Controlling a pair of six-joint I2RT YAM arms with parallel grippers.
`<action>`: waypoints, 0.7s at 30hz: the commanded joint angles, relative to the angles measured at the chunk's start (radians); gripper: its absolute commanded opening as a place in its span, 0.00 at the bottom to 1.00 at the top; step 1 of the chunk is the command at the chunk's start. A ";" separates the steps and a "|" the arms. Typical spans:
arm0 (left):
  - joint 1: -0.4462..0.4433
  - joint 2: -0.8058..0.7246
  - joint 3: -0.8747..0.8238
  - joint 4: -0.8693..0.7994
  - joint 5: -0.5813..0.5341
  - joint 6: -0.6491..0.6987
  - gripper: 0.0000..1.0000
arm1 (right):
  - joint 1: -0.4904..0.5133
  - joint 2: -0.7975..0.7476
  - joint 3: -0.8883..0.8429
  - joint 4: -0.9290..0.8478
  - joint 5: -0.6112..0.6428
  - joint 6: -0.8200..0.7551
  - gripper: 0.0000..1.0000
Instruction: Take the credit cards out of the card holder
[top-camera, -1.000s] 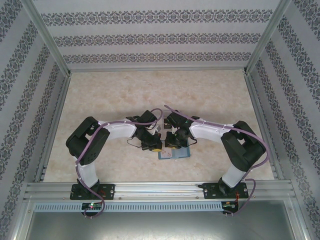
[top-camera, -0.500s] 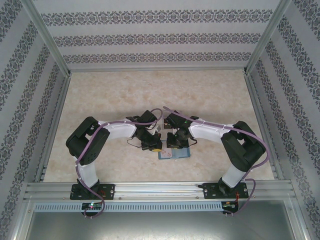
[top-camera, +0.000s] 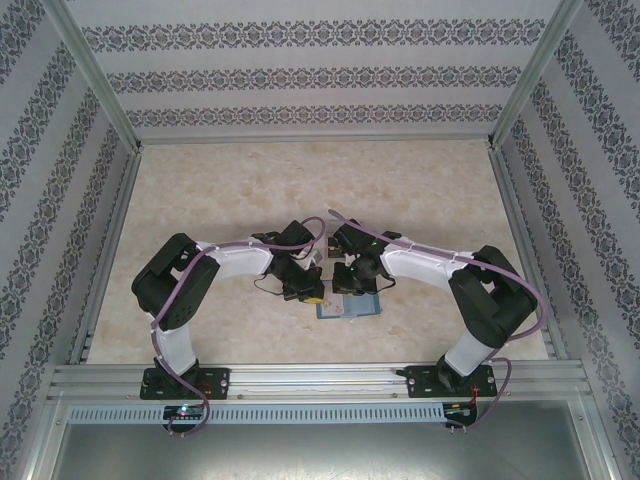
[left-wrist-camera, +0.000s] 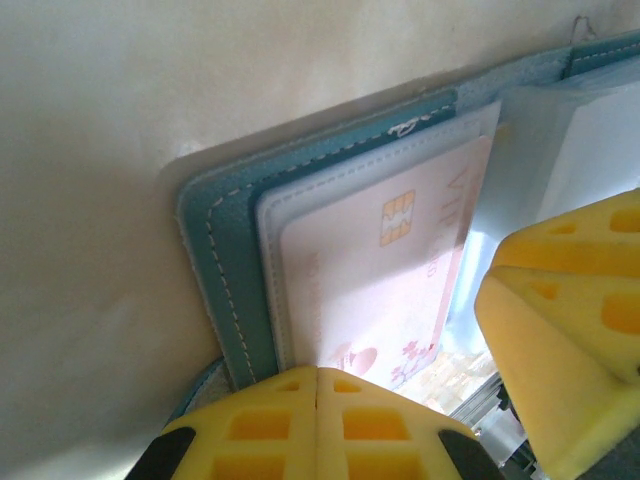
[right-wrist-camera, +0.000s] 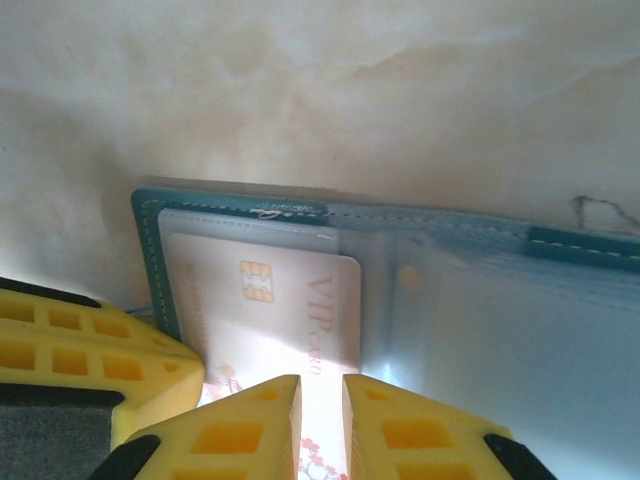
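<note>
Right elbow (top-camera: 492, 298) has edged right. Right pincer (right-wrist-camera: 318, 388), barely parted, sits over the pale pink chip card (right-wrist-camera: 290, 300) in the teal bifold holder (right-wrist-camera: 147, 250); left pincer (left-wrist-camera: 317, 380) is closed.

Teal card holder (right-wrist-camera: 150, 260), open and flat, pale pink credit card (right-wrist-camera: 300, 300) with gold chip in its clear sleeve (right-wrist-camera: 200, 226)

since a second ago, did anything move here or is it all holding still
The right arm shifted a little: its elbow slid slightly toward the near right, while the right tool stayed over the wallet. The top view shows nothing newly taken hold of or let go. The left arm, the left tool and the wallet kept their places.
</note>
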 joint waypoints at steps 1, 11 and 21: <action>-0.010 -0.007 -0.009 -0.032 -0.037 0.025 0.00 | 0.004 0.018 -0.017 0.017 -0.019 0.021 0.20; -0.010 -0.013 -0.011 -0.033 -0.035 0.025 0.00 | 0.004 0.067 -0.029 0.035 -0.020 0.016 0.21; -0.010 -0.010 -0.003 -0.036 -0.034 0.026 0.00 | 0.002 0.063 -0.047 0.106 -0.078 0.036 0.13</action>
